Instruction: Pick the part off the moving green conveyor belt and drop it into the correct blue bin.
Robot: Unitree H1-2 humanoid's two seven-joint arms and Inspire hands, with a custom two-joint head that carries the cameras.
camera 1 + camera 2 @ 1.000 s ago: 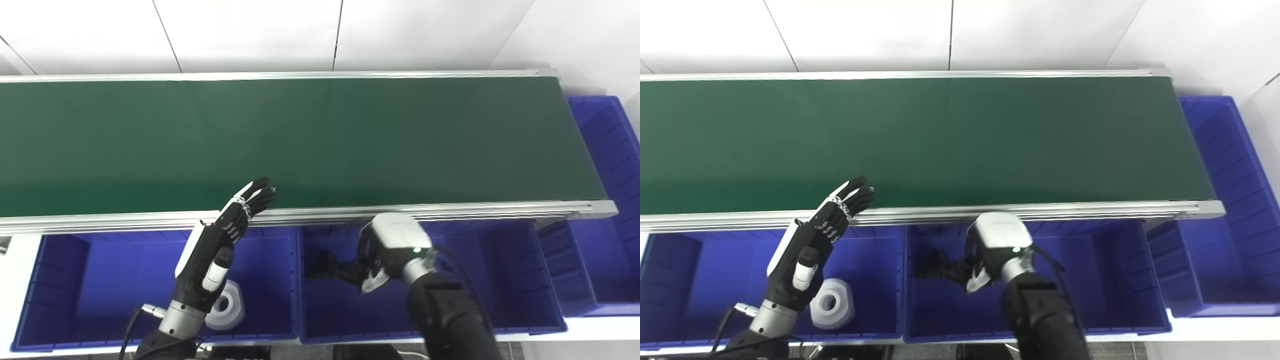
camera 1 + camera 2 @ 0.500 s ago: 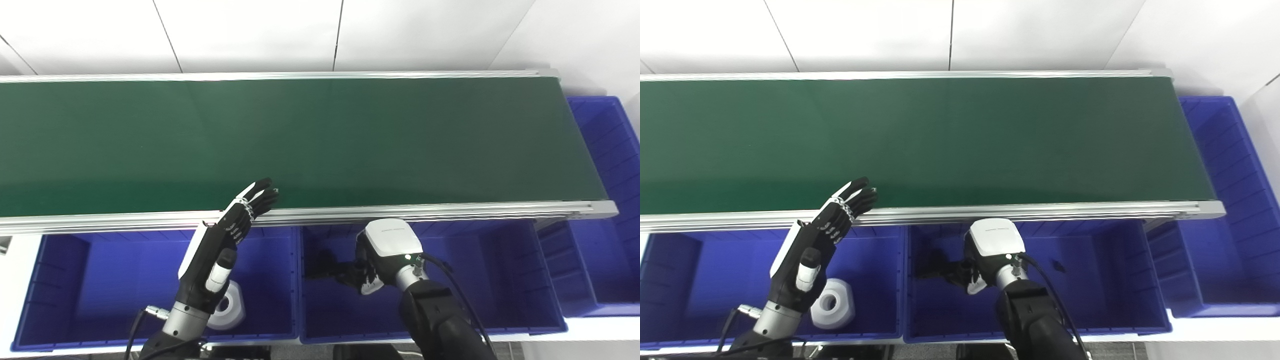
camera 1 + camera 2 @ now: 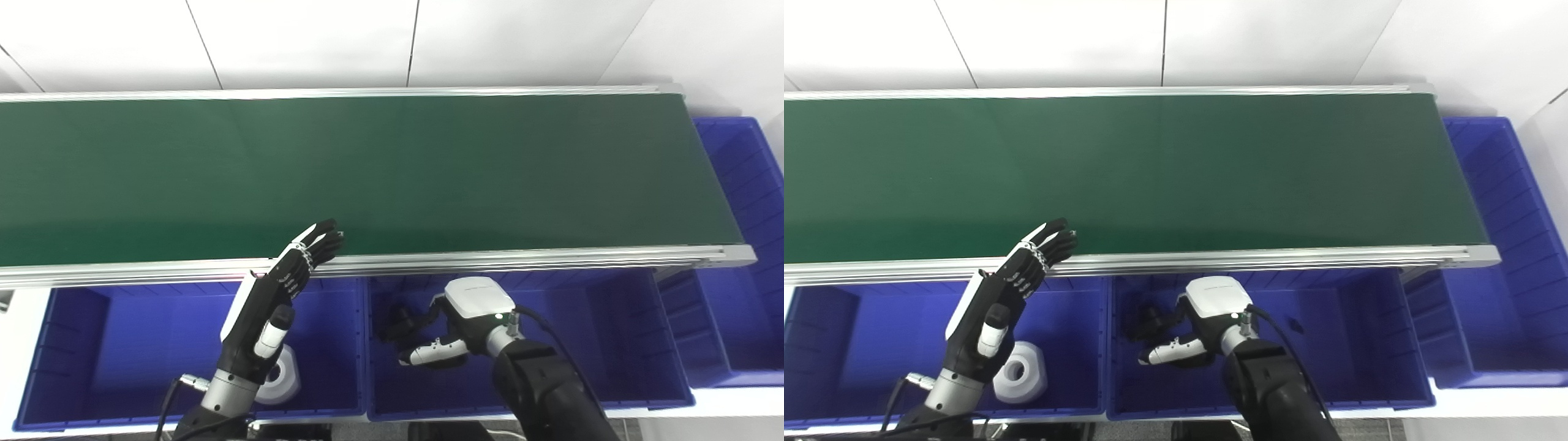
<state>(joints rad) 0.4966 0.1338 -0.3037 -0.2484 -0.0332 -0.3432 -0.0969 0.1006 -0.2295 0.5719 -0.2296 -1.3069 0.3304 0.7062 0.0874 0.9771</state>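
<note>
Green conveyor belt (image 3: pixel 392 171) is framed by aluminium rails; nothing is seen lying on it. Three blue bins are seen below its near rail on a white bench (image 3: pixel 18 318): left bin (image 3: pixel 79 343), middle bin (image 3: pixel 612 343), and a right bin (image 3: pixel 747 184) past the belt's end. A white part (image 3: pixel 278 380) lies in the left bin.

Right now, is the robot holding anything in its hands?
Nothing is held. The left hand is open above the belt's edge, and the right hand is open inside the middle blue bin.
</note>
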